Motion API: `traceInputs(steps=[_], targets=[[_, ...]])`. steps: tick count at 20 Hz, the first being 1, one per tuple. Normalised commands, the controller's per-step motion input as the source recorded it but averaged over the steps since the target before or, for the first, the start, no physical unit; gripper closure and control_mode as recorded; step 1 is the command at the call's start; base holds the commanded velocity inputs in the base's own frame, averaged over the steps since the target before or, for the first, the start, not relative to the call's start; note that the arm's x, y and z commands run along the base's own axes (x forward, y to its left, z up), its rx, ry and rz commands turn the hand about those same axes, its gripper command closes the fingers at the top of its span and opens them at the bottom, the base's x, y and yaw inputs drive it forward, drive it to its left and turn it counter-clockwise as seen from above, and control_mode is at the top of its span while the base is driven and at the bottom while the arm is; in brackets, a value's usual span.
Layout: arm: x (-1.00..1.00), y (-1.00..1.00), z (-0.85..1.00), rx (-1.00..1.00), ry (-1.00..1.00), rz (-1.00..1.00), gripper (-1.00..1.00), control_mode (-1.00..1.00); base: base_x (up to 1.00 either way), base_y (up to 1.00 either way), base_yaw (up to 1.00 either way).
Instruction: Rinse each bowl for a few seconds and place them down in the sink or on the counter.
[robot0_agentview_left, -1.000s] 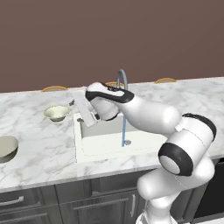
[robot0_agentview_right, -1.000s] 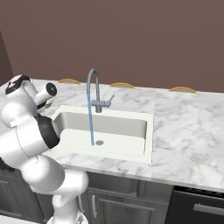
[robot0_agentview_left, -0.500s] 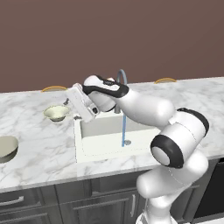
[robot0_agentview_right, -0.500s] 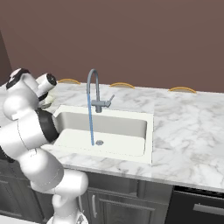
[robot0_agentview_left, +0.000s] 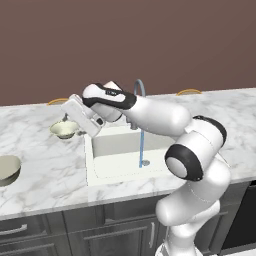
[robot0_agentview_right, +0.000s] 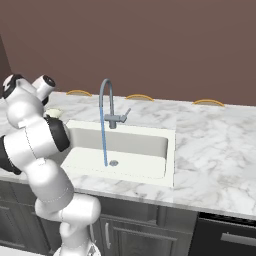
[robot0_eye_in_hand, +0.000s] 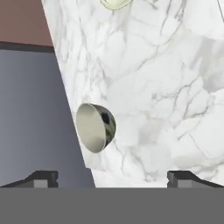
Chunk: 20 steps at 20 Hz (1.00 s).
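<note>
the arm reaches left over the white marble bench (robot0_agentview_left: 45, 165), its hand hanging above the back-left corner of the sink (robot0_agentview_left: 120, 172) and close to the cream bowl (robot0_agentview_left: 64, 129). the gripper (robot0_eye_in_hand: 112, 177) has its jaws spread wide, one dark fingertip (robot0_eye_in_hand: 43, 177) at each side of the hand view with a broad gap between them. nothing sits in that gap and nothing is pinched or touched; the jaws are empty.

the cream bowl stands upright on the bench just left of the sink, near the back edge; in the hand view a sliver of it shows at the top (robot0_eye_in_hand: 116, 3). the grey-beige bowl (robot0_agentview_left: 7, 169) rests on the bench well to the left, near the front edge, apart from the cream one. in the hand view it (robot0_eye_in_hand: 95, 127) sits right at the bench edge, ahead of the spread jaws and nearer the left fingertip.

a thin blue stream of water (robot0_agentview_left: 141, 147) falls from the grey gooseneck faucet (robot0_agentview_right: 106, 102) to the drain (robot0_agentview_right: 113, 162) in the white basin. neither bowl is in the sink.
</note>
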Motion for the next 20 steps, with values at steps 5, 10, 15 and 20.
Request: traceInputs(steps=[5,10,15,20], targets=[[0.0,0.24,-0.12,-0.03,-0.09,0.05,-1.0,-1.0,0.0,0.0,0.0],[0.0,0.18,-0.2,0.0,-0.14,0.03,-1.0,-1.0,0.0,0.0,0.0],[0.0,0.11,-0.27,0.0,-0.1,0.02,-1.0,-1.0,0.0,0.0,0.0],[0.04,0.24,-0.19,0.0,-0.05,0.0,-1.0,-1.0,0.0,0.0,0.0]])
